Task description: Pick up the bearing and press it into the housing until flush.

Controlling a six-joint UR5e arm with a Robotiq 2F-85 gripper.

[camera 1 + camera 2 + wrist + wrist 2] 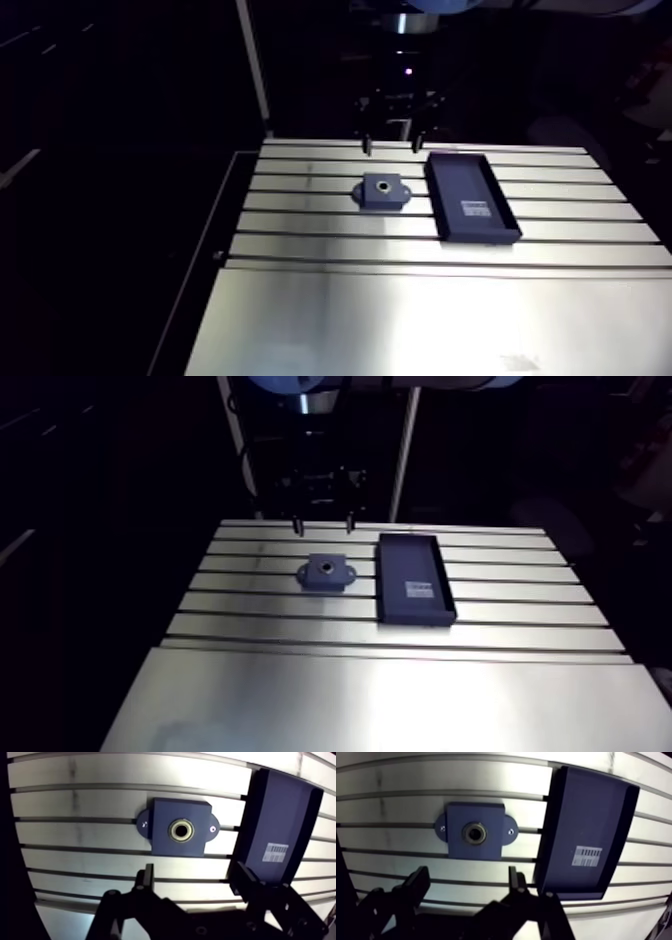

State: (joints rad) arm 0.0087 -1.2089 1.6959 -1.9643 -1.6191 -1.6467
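Arm view: dark-blue eared block housing [382, 190] at centre frame, dark-blue shallow tray [458, 185] to its right, two-finger gripper [392, 148] just above. Wrist view: fingers spread, empty; small steel ring bearing [172, 830] sits in the housing's bore ahead. Probably rigid, slick, light: grip its outer rim. Flushness unreadable
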